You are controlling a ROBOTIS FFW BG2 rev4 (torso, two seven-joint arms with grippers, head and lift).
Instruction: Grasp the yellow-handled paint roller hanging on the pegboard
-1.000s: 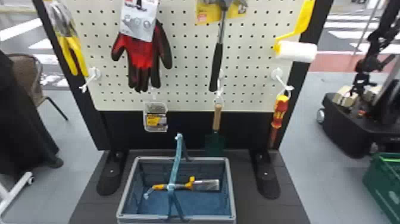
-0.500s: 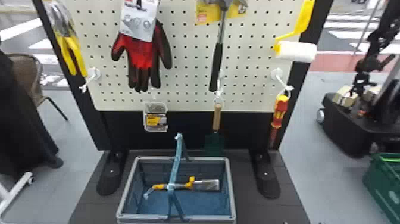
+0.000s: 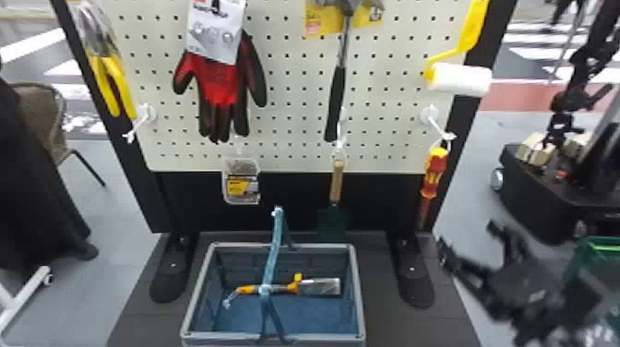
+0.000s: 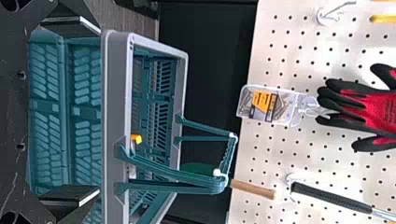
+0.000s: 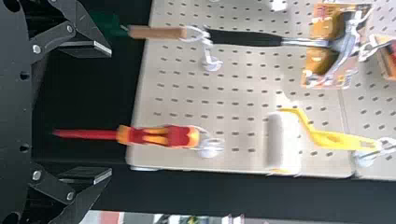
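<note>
The yellow-handled paint roller [image 3: 459,79] hangs at the top right of the pegboard [image 3: 295,138], at the board's right edge. Its handle hangs from a hook, with the white sleeve lying crosswise below.

A red and yellow screwdriver [image 3: 431,177] hangs just beneath, so a rising approach could knock it loose. A sideways nudge could also swing the roller off its hook.

The handle looks slim and smooth, likely slippery, and the sleeve soft.

The right gripper [image 3: 466,244] sits low at the near right, well apart from the roller, jaws partly open. The left gripper [image 4: 84,109], jaws spread, faces the grey basket [image 4: 109,93].
</note>
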